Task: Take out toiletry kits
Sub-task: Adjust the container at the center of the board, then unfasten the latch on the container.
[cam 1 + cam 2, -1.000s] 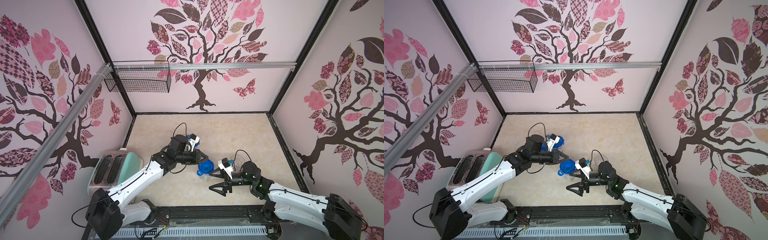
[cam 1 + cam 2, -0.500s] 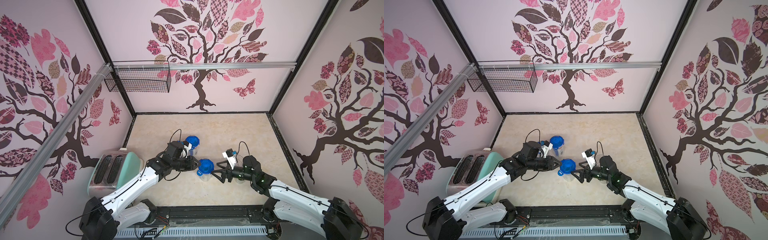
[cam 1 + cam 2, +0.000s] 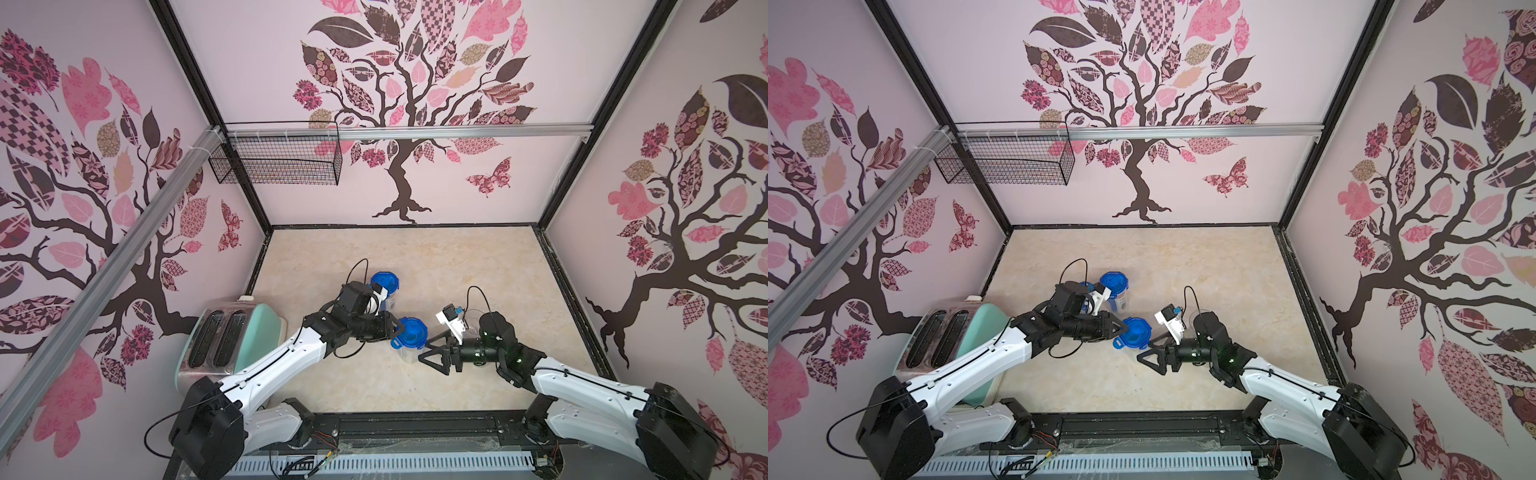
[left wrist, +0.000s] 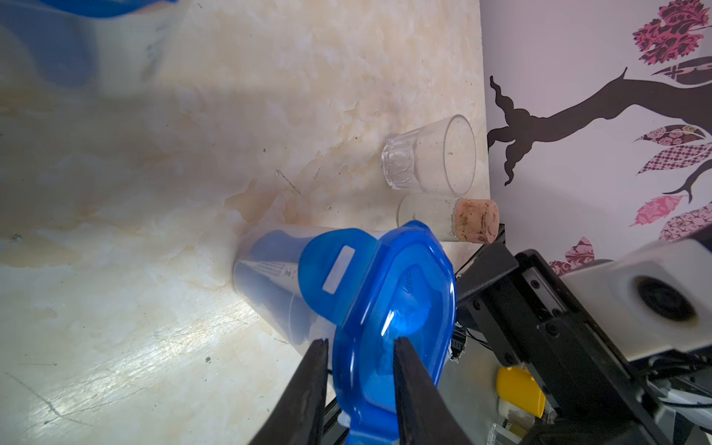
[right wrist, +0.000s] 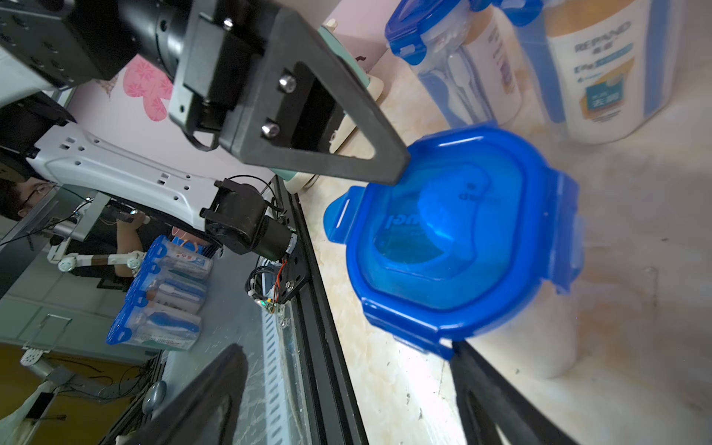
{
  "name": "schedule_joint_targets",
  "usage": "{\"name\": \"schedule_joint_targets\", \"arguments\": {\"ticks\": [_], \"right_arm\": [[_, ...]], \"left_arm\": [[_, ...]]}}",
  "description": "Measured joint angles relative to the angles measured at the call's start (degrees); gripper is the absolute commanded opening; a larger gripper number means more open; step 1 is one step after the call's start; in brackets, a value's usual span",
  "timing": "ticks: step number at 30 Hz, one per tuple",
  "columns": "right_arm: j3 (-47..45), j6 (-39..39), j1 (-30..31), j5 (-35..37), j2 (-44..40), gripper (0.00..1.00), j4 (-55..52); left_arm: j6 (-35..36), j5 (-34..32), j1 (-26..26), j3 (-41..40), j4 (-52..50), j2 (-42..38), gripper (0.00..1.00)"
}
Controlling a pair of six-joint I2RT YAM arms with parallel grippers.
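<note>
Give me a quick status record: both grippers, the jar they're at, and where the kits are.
near jar: upright on the table, blue lid on
left gripper: fingers either side of a clip flap on that lid; grip unclear
right gripper: open, one finger beside the near jar
other jars: two, farther back, lids on
toiletry kits: inside the jars, none seen out
also in view: glass tumbler, cork-stoppered bottle, toaster
</note>
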Motion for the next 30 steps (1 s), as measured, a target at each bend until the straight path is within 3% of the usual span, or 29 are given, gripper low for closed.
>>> {"name": "schedule_joint_targets", "arguments": {"ticks": [8,18,25,30], "right_arm": [[-0.02,1.6,4.15,-1.44,3.28,0.85,3.63],[-0.11,2.27,4.79,-1.77,5.44,0.87,6.01],[-0.72,0.22,4.79,0.13,2.4,0.9,4.04],[-1.97,-0.81,4.79,2.36,-0.79,0.9,2.99]], "left_arm": [[0.44,-0.09,0.2,0.68,1.66,1.92,0.32],[1.68,0.57,0.46,1.22,2.01,2.91,0.33],[2.51,-1.4,0.59,3.5,-1.99,1.86,0.35],[2.91,-3.28,0.85,5.62,-4.15,-3.58,0.35]]}}
